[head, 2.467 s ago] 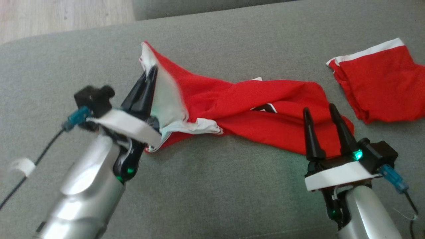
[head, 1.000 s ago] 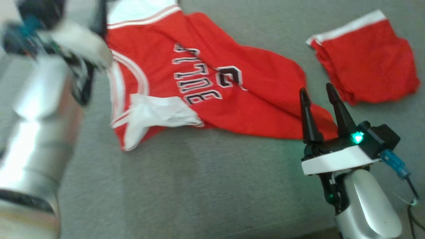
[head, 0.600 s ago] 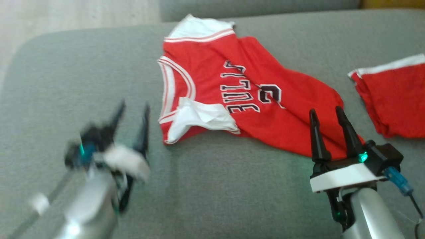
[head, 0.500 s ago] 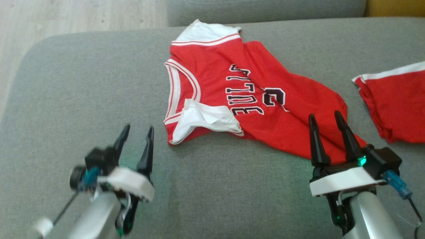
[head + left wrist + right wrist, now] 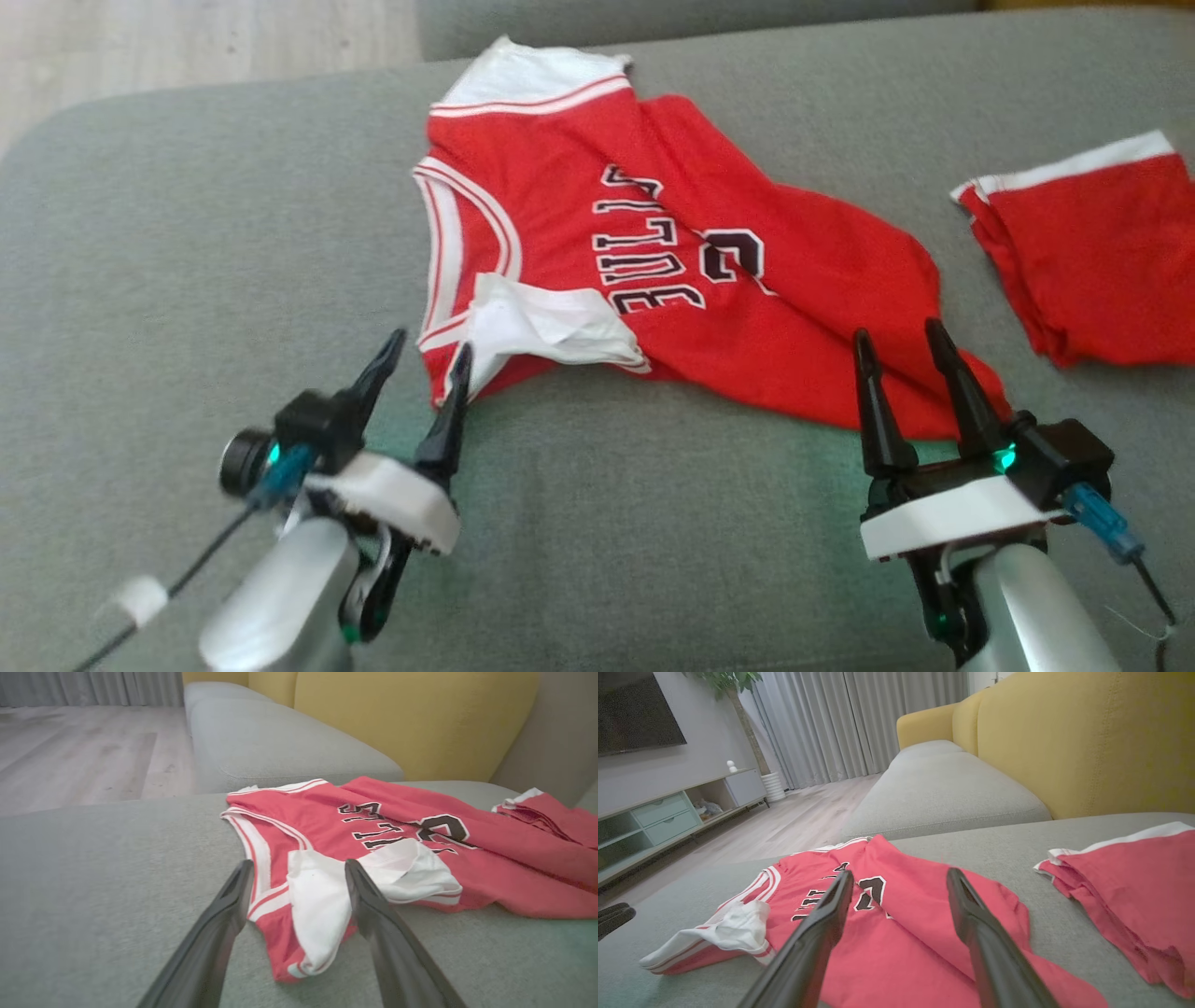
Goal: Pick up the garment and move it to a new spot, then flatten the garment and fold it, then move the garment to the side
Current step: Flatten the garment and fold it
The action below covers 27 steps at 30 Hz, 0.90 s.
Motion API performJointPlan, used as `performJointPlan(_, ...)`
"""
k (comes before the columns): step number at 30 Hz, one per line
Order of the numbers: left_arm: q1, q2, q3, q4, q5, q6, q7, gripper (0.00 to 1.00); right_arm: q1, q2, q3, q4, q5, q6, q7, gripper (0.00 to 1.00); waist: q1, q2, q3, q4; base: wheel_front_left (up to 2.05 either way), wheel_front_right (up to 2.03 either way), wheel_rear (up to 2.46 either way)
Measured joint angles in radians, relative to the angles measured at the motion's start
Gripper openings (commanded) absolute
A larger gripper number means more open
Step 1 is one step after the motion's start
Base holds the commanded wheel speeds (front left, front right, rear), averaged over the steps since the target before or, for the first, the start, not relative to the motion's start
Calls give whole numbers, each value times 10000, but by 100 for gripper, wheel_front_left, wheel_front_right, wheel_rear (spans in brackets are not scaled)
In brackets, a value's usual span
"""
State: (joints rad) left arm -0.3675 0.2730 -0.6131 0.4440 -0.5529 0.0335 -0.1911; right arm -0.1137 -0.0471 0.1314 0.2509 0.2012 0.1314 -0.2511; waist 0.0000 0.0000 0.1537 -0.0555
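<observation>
The garment [image 5: 672, 280] is a red basketball jersey with white trim and black lettering, spread loosely on the grey sofa seat [image 5: 187, 233], with a white flap turned over at its near left. My left gripper [image 5: 429, 347] is open just short of the jersey's near left corner, holding nothing. In the left wrist view the garment [image 5: 373, 854] lies ahead, its white flap between the tips of the left gripper [image 5: 296, 870]. My right gripper [image 5: 896, 336] is open over the jersey's near right hem; in the right wrist view the right gripper [image 5: 899, 877] points across the garment [image 5: 887, 924].
A second red piece of clothing with a white band [image 5: 1083, 252] lies on the seat at the right. The yellow backrest [image 5: 1064, 732] rises behind. Wooden floor [image 5: 187, 37] lies past the sofa's far left edge, with another grey cushion [image 5: 280, 742] beyond.
The left gripper let go of the jersey, which now lies spread out with its lettering showing. The left arm came down and moved toward the jersey's near left corner. The head camera shifted too.
</observation>
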Motion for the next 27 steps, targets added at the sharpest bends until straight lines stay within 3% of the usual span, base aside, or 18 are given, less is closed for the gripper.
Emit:
performJointPlan(13,-2445,38,-723,1624,619,-405,2086,100,-543,2,196,-123,203,0,0,100,2,0,1091,-800,0,0,0)
performJointPlan(27,-3368,-38,-995,3122,965,-337,1981,100,-615,0,194,-119,364,2,0,100,1,0,1517,-1402,0,0,0)
